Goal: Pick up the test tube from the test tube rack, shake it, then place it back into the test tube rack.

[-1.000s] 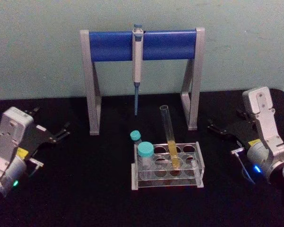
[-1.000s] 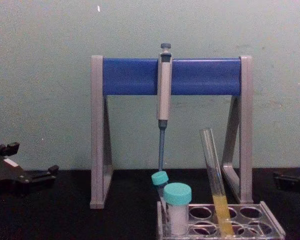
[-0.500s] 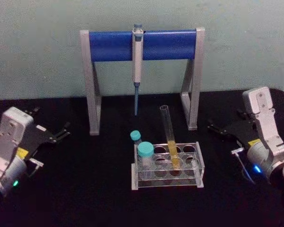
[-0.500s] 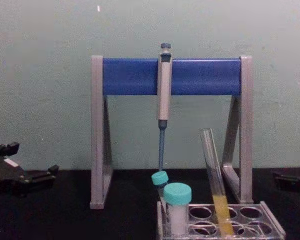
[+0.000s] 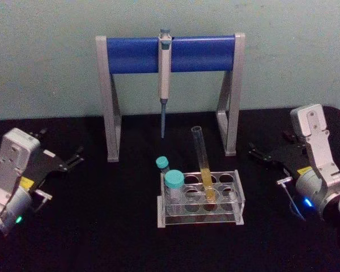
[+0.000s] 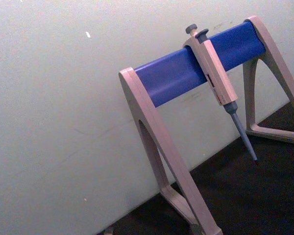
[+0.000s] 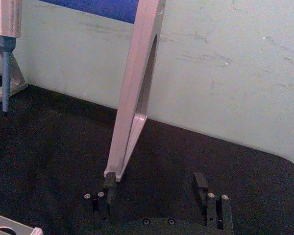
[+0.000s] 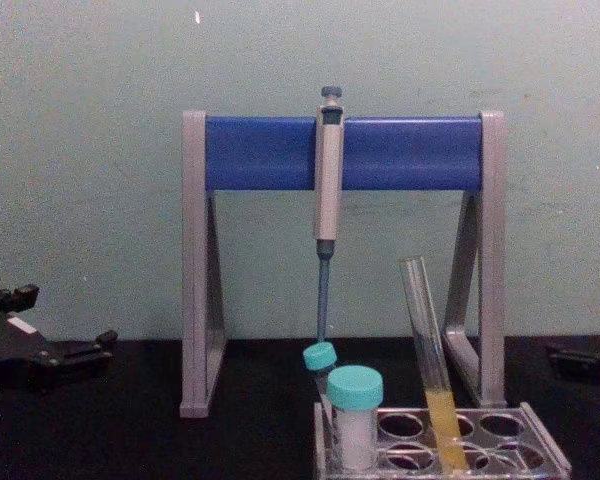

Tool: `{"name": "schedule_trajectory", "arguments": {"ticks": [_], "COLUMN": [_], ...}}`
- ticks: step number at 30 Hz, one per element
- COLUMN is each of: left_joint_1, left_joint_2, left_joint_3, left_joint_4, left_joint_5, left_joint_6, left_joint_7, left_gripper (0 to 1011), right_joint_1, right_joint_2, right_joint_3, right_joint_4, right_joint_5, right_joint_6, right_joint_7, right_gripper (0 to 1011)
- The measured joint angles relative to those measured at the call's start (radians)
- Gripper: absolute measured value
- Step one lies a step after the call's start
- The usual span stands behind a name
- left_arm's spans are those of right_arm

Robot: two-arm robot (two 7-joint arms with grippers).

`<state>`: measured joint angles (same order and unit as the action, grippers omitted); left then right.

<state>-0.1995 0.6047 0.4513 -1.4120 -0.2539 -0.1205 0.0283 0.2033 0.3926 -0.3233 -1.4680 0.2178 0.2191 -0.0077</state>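
The long clear glass test tube with yellow liquid leans in the low clear plastic test tube rack. The left gripper and right gripper rest well apart on the black table, jaws spread and empty.

The place reads as a laboratory bench. A pipette hangs from the blue bar of a grey pipette stand, set on a black table against a plain pale green wall. In front of the stand sits a clear test tube rack holding a long glass test tube with yellow liquid and 2 teal-capped tubes.
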Motion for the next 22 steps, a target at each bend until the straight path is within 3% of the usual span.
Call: {"name": "schedule_trajectory", "arguments": {"ticks": [22], "left_joint_1": [0.0], "left_joint_2": [0.0], "left_joint_3": [0.0], "left_joint_4": [0.0], "left_joint_5": [0.0], "left_joint_6": [0.0], "left_joint_7": [0.0], "left_gripper": [1001], "right_joint_1": [0.0], "right_joint_2": [0.0], "right_joint_3": [0.0], "right_joint_4": [0.0], "right_joint_5": [0.0], "right_joint_6": [0.0], "right_joint_7": [0.0], "right_gripper": [1000]}}
